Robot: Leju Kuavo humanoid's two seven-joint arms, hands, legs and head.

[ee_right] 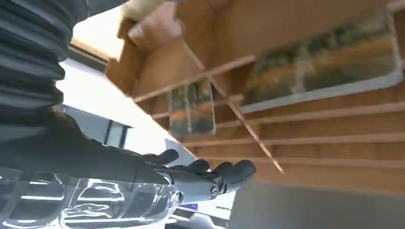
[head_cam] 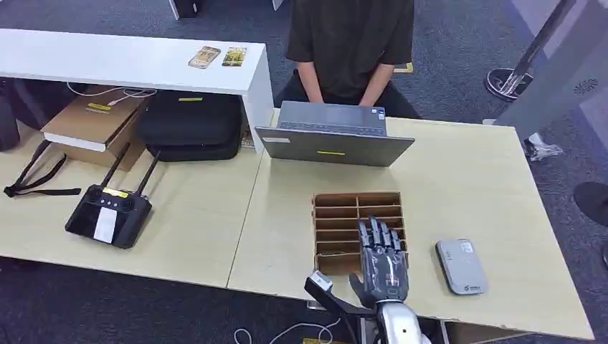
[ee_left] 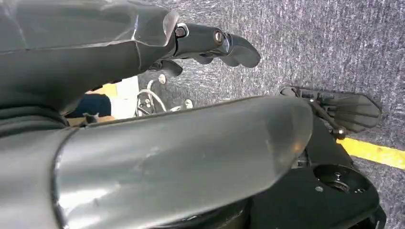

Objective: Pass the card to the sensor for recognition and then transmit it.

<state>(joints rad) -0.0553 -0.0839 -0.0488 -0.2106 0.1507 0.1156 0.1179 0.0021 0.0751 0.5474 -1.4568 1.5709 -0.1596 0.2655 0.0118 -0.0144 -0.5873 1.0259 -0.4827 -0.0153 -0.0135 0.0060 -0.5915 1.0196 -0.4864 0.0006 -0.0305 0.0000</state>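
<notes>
My right hand (head_cam: pixel 381 259) hovers flat over the near right part of a brown slotted card box (head_cam: pixel 344 208) on the light wooden table, fingers spread and holding nothing. In the right wrist view, a card with a green and yellow picture (ee_right: pixel 325 62) stands in one slot and a second card (ee_right: pixel 191 107) in another, both short of my fingertips (ee_right: pixel 215 179). The grey sensor pad (head_cam: pixel 462 266) lies flat just right of the hand. My left hand (ee_left: pixel 210 43) hangs over the grey carpet, fingers loosely extended with nothing in them.
A grey laptop (head_cam: pixel 333 136) stands behind the box, with a person in a dark shirt (head_cam: pixel 351 43) seated at it. Two more cards (head_cam: pixel 219 56) lie on the white shelf at the far left. A black remote controller (head_cam: pixel 107 213) sits on the left table.
</notes>
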